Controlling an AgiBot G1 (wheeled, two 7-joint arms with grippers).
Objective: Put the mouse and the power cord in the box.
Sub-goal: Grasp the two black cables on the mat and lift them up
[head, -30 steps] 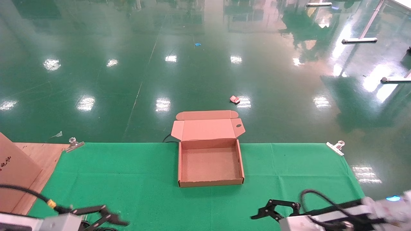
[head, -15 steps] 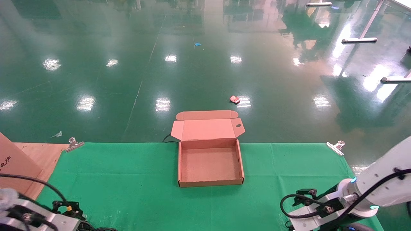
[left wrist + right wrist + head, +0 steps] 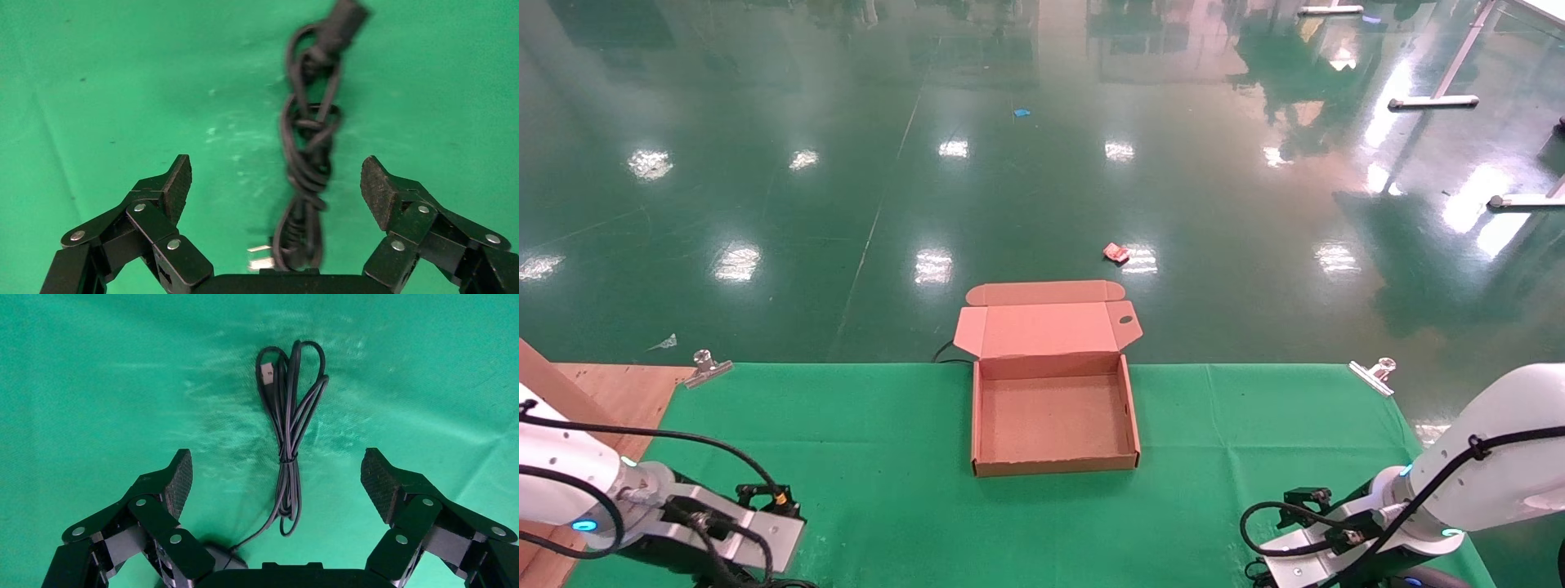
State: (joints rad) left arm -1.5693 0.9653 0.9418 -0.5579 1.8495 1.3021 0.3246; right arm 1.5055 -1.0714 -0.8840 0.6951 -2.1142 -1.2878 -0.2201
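Left wrist view: twisted black power cord point(image 3: 309, 153) w/ chunky plug, left gripper point(image 3: 276, 187) spread wide above

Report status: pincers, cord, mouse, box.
Left pincer open over power cord. Right pincer open over mouse wire. Box open, empty. Nothing blocking.

Item count: one box point(image 3: 1054, 416), one power cord point(image 3: 309, 153), one mouse point(image 3: 225, 558) with one wire bundle point(image 3: 289, 435), two table clips point(image 3: 706, 366).

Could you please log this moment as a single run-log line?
left tool: open above power cord | right tool: open above mouse and its wire | box: open, empty
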